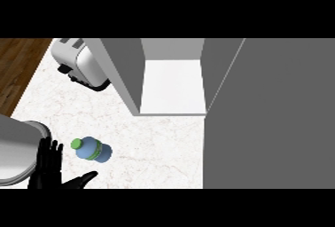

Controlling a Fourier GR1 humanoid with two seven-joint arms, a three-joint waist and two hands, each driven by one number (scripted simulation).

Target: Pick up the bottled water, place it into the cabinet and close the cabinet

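- The bottled water point(91, 149) sits on the white counter point(157, 146), near and to the left. It has a blue body and a green cap point(77, 143).
- The left hand point(51, 173) is just to the left of the bottle. Its fingers are straight and its thumb sticks out to the right. It holds nothing. There looks to be a small gap between the fingers and the bottle.
- The right hand does not show.
- The cabinet point(124, 75) is farther away, in the middle. It stands open, and its white shelf point(173, 86) shows. The big grey door point(268, 115) is swung out on the right.
- A toaster point(82, 62) stands far left, just beside the cabinet's left wall.
- I think the job now is to grab the bottle. Nothing else looks done yet.
- To do it well, the hand should slide right until the blue body sits between the fingers and the thumb. Then it should curl round the body, not the cap. The cap is small and could slip out.
- It should go slowly. A bump from the fingers could knock the bottle over or push it away.
- After that, the way to the shelf goes far and right. The hand should lift the bottle high enough to pass the shelf's front edge, and keep away from the toaster.
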